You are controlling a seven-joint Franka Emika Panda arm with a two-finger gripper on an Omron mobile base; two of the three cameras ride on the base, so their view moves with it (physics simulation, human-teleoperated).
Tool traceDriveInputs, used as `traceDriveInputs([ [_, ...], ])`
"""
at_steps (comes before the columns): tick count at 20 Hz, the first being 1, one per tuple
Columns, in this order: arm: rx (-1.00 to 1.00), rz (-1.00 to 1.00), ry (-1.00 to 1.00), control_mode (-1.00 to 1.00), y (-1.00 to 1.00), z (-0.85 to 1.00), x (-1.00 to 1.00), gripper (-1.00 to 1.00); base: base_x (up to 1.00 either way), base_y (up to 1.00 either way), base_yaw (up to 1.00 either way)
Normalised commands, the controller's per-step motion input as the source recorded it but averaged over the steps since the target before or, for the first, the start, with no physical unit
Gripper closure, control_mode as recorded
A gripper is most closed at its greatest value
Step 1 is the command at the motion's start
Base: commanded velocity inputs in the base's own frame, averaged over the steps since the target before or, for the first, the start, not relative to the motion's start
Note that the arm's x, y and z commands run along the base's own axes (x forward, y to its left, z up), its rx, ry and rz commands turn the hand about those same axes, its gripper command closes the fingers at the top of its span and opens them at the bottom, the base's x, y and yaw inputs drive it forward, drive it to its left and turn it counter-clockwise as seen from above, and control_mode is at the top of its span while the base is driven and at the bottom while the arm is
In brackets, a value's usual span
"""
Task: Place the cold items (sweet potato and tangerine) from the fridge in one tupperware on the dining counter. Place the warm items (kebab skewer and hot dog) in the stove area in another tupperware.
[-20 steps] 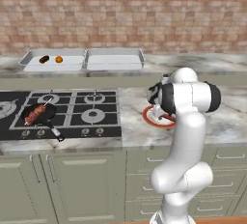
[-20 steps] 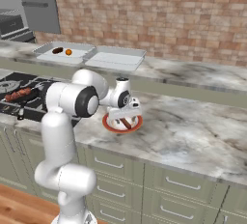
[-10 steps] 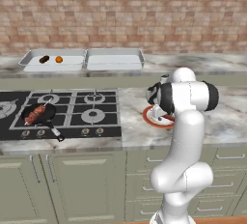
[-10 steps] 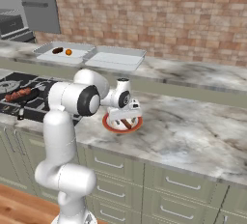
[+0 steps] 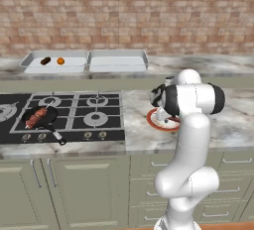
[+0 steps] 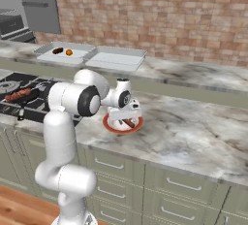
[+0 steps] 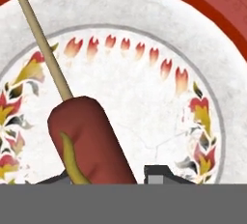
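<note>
The dining counter (image 5: 233, 68) runs along the foot of the brick wall (image 5: 127, 11), behind the stove (image 5: 74, 117). The stove sits in a marbled worktop (image 6: 193, 136) over sage green cupboards (image 5: 74, 189). On the dining counter behind the stove lie the two tupperwares, touching side by side: the left tupperware (image 5: 34, 60) holds the sweet potato (image 5: 45, 61) and the tangerine (image 5: 60, 61), just apart from each other, while the right tupperware (image 5: 118, 60) has bare floor. On the stove's front left burner a black pan (image 5: 39, 117) carries the kebab skewer (image 5: 35, 117). Just to the right of the stove, a round white plate (image 6: 109, 124) with an orange-red rim rests on the worktop. The gripper (image 6: 123, 120) reaches down onto this plate. In the hand view the hot dog (image 7: 89, 141), dark red with a yellow streak and a thin stick at its far end, lies on the plate between the fingertips (image 7: 157, 174), which stand close at its sides; whether they actually clench it I cannot tell.
</note>
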Motion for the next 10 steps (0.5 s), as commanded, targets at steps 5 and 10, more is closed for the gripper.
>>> traceDriveInputs([
  [5,0.0,-0.01,-0.02,-1.0,0.09,0.76,-0.3,1.0,0.0,0.0,0.0],
  [10,0.0,0.0,0.0,-1.0,0.14,0.99,-0.91,1.0,0.0,0.0,0.0],
])
